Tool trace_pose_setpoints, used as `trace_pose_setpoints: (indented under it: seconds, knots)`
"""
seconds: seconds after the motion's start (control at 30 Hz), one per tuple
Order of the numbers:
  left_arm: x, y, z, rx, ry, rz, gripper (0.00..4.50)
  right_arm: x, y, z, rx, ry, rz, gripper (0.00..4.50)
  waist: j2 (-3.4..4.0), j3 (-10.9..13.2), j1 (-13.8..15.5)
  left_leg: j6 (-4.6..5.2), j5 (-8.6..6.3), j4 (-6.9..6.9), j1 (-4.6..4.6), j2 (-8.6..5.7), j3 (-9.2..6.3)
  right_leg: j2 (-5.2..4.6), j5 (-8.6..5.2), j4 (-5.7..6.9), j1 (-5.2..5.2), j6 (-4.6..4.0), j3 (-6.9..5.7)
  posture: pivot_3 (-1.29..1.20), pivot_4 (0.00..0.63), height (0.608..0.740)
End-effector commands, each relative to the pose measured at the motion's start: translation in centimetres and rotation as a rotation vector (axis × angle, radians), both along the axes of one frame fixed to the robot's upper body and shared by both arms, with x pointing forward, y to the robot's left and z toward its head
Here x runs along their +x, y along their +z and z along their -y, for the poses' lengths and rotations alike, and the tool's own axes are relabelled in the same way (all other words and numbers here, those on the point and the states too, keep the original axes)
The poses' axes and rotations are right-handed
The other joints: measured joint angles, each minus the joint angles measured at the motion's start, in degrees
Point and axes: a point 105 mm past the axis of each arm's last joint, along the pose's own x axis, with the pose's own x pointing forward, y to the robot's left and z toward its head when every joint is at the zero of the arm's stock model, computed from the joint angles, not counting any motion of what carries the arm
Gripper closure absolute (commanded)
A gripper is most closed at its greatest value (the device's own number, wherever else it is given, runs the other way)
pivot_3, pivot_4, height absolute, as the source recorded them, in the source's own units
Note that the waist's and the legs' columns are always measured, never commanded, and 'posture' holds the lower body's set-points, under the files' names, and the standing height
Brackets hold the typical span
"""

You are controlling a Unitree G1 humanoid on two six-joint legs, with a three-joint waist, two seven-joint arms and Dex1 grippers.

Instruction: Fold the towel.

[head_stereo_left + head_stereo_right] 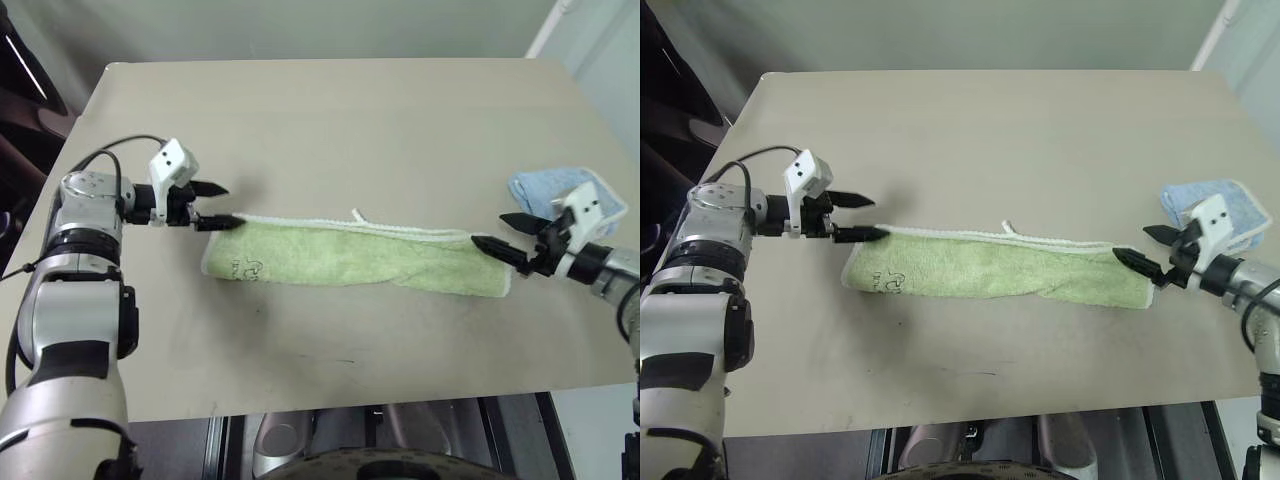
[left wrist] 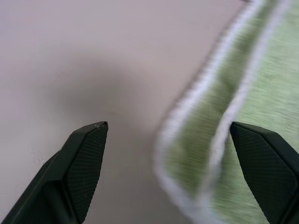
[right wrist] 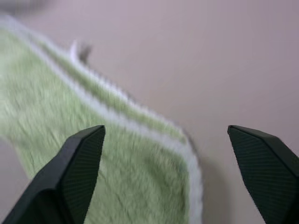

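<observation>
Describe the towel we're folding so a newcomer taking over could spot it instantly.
On the beige table, look at the near half, between the two grippers. The towel lies there as a long, light green strip with white stitched edging. Its only cloth neighbour, a smaller light blue towel, sits folded at the table's right edge.

One green towel (image 1: 360,257), one blue towel (image 1: 553,189), one table (image 1: 330,110).

Beige table (image 1: 330,110) under even light; pale wall behind; white pipe (image 1: 548,28) at corner.
</observation>
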Motion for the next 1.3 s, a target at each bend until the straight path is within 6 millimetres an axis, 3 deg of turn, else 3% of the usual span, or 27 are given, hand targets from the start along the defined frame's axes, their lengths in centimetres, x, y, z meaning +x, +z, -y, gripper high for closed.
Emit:
trace_pose_setpoints:
  seconds: [0.03, 0.2, 0.4, 0.47, 0.67, 1.0, 1.13, 1.3]
  knots:
    - [0.8, 2.8, -0.1, -0.072, 0.033, 0.164, 0.0, -1.3, 3.3, 0.1, 0.18, -0.013, -0.039, 0.02, 0.0, 0.0, 0.0, 0.0, 0.0, 0.0, 0.0, -0.01, 0.0, 0.0, -0.04, 0.0, 0.01, 0.02, 0.01, 0.0, 0.15, 0.733]
    - [0.3, 6.0, 3.3, -0.303, -0.16, 0.252, 0.0, -4.1, 3.5, -0.8, 0.448, 0.035, -0.198, 0.02, -0.01, 0.0, 0.5, 0.04, 0.0, 0.0, -0.05, -0.09, -0.02, 0.01, -0.22, 0.02, 0.02, 0.1, 0.03, 0.0, 0.15, 0.733]
    - [-2.5, 6.9, 8.1, -0.475, -0.499, 0.209, 0.0, -6.1, 2.3, -2.7, 0.626, 0.067, -0.302, 0.02, -0.01, 0.0, 0.7, 0.18, -0.09, 0.05, -0.16, -0.14, -0.01, -0.04, -0.29, 0.04, -0.05, 0.32, 0.07, 0.0, 0.15, 0.733]
    - [-3.6, 7.0, 9.2, -0.51, -0.569, 0.183, 0.0, -6.7, 1.9, -3.4, 0.681, 0.058, -0.339, 0.02, 0.0, 0.0, 0.7, 0.19, -0.09, 0.03, -0.1, -0.13, 0.04, -0.05, -0.2, 0.03, -0.02, 0.74, 0.07, 0.0, 0.15, 0.733]
    - [-8.2, 3.0, 11.2, -0.386, -0.723, 0.069, 0.0, -8.2, -0.9, -4.8, 0.823, -0.058, -0.474, 0.02, 0.0, 0.0, 0.2, 0.13, -0.38, 0.02, 0.07, -0.08, 0.08, -0.05, -0.89, 0.12, 0.03, 1.44, 0.09, 0.0, 0.15, 0.733]
    - [-12.3, 1.4, 14.2, -0.491, -0.778, -0.014, 0.0, -9.4, -4.6, -5.4, 0.884, -0.261, -0.57, 0.02, 0.0, 0.0, 0.4, 0.4, -0.7, 0.15, 0.24, -0.1, -0.01, -0.1, -0.94, 0.01, 0.38, 1.02, 0.1, 0.0, 0.15, 0.733]
    - [-13.1, 0.6, 15.1, -0.5, -0.784, -0.029, 0.0, -10.0, -6.0, -4.1, 0.861, -0.36, -0.618, 0.02, 0.0, 0.0, 0.3, 0.35, -0.72, 0.17, 0.29, -0.09, 0.0, -0.09, -0.87, 0.01, 0.38, 0.93, 0.09, 0.0, 0.15, 0.733]
    - [-13.0, -0.1, 16.0, -0.516, -0.778, -0.031, 0.0, -9.1, -6.7, -1.3, 0.845, -0.517, -0.6, 0.02, -0.02, 0.0, 0.3, 0.32, -0.71, 0.25, 0.36, -0.1, -0.01, -0.1, -0.8, 0.0, 0.49, 0.92, 0.11, 0.0, 0.15, 0.733]
